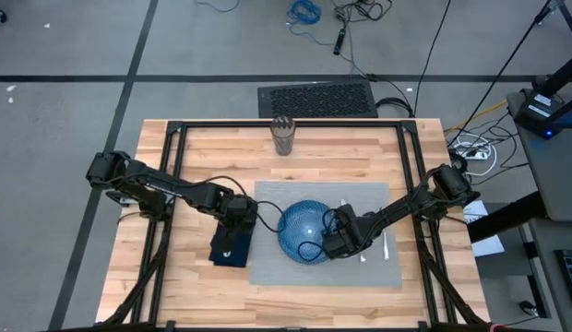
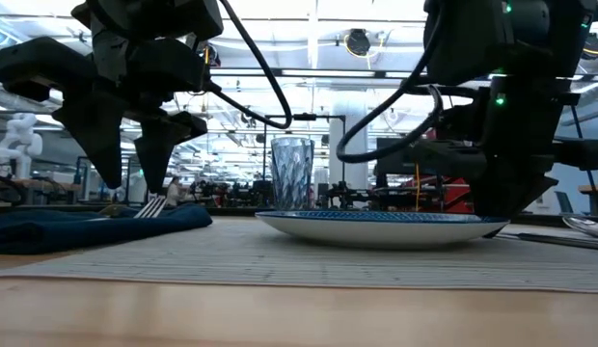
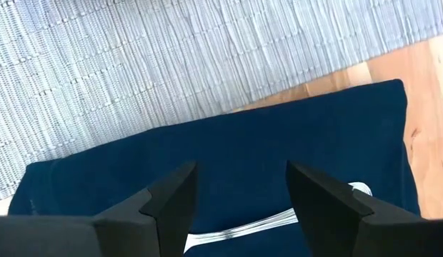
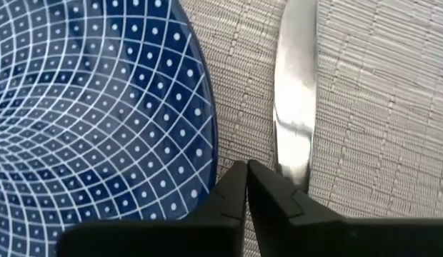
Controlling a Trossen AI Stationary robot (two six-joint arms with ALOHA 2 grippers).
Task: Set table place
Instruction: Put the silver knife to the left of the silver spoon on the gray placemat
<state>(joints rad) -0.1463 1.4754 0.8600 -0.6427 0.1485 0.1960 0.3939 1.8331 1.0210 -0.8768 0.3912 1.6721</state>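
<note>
Butcher-block table [image 1: 203, 152] bears grey placemat [image 1: 268, 267]; left gripper [image 3: 239, 193] spread, right gripper [image 4: 247, 187] pinched together.

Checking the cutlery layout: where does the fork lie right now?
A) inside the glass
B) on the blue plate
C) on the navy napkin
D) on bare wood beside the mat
C: the fork lies on the napkin, under the open left pincer.
</note>
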